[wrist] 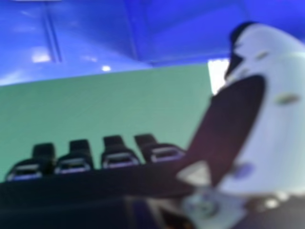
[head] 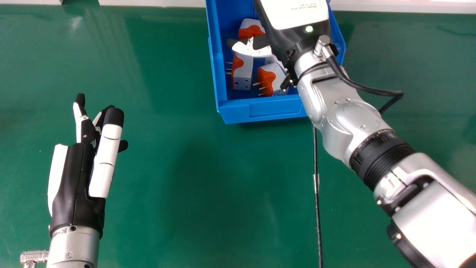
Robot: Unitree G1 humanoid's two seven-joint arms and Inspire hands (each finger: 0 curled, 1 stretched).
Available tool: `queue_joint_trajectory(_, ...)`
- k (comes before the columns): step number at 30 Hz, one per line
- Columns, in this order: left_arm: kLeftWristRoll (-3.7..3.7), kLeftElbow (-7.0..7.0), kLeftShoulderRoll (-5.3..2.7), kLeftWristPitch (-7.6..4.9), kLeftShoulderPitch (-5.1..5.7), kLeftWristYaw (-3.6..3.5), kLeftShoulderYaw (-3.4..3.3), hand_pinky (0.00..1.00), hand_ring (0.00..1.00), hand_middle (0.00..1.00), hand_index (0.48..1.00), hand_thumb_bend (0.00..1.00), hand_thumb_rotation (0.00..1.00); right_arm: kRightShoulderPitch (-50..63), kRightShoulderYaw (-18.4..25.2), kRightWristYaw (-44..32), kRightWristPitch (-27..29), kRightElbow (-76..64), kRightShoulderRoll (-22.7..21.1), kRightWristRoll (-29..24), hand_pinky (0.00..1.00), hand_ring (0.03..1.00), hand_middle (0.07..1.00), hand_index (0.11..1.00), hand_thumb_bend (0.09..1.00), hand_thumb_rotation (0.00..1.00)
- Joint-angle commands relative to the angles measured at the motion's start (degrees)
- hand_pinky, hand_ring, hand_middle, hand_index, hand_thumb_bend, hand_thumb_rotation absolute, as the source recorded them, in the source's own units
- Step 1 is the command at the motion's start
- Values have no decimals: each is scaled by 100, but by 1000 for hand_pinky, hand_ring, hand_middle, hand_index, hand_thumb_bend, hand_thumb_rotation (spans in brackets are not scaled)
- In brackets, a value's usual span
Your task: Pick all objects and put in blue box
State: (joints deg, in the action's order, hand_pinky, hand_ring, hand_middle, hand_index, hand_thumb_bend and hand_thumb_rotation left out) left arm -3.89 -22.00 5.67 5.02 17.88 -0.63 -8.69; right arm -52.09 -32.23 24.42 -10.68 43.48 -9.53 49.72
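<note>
Has the right hand (head: 292, 18) released over white-and-orange plugs (head: 243, 76) in the blue box (head: 260, 111) – and the left hand (head: 78, 167) relaxed above the green table (head: 186, 208).

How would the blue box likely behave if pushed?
The blue box would probably slide rather than roll, given its flat, straight-edged walls. It looks like moulded plastic, so it should stay fairly stiff. The plug adapters inside might shift, as gaps show between them.

bright light filled the head view, soft shadows crossed the green table (head: 208, 186), glare whitened the right forearm (head: 431, 219), highlights glinted on the blue box (wrist: 95, 40)
</note>
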Motion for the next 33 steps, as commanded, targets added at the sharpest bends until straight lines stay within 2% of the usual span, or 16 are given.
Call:
queue_joint_trajectory(1,26,-10,40,-138,-29,11,-45,808,908,938,962,746,1000,523,157,-47,-191,-848,-63,-58,987,1000,1000,1000,351,575)
queue_joint_trajectory(8,62,57,69,-130,-90,-35,-94,814,914,942,962,743,1000,2355,400,-513,-639,-3354,-239,92,961,1000,1000,1000,333,584)
queue_joint_trajectory(12,54,81,95,-125,-115,-51,-111,817,915,943,962,737,1000,3170,523,-641,-551,-4311,-273,-5,940,1000,1000,1000,332,588)
queue_joint_trajectory(15,44,115,120,-124,-142,-60,-125,817,915,943,962,736,1000,4165,623,-874,-12,-5175,-355,-573,937,1000,1000,999,331,582)
queue_joint_trajectory(18,11,142,140,-125,-165,-54,-123,814,914,943,961,738,1000,4889,732,-1273,266,-5776,-433,-1070,909,1000,1000,997,324,571)
queue_joint_trajectory(25,12,274,172,-151,-247,-37,-129,811,913,943,961,743,1000,6304,1098,-1445,908,-6145,-422,-1915,890,1000,1000,999,330,620)
queue_joint_trajectory(26,20,297,176,-160,-259,-38,-131,811,913,943,961,744,1000,6464,1175,-1460,1002,-6153,-408,-2062,885,1000,1000,999,334,640)
queue_joint_trajectory(27,28,313,179,-166,-272,-39,-133,810,913,943,961,746,1000,6584,1262,-1486,1098,-6140,-388,-2225,867,996,1000,994,364,782)
queue_joint_trajectory(30,48,326,177,-180,-284,-38,-123,811,913,943,961,752,1000,6860,1571,-1621,1374,-6029,-313,-2861,858,992,1000,988,389,890)
queue_joint_trajectory(33,70,392,191,-209,-313,-47,-137,811,913,943,962,756,1000,7055,1861,-1767,1534,-5935,-191,-3437,859,992,1000,987,397,941)
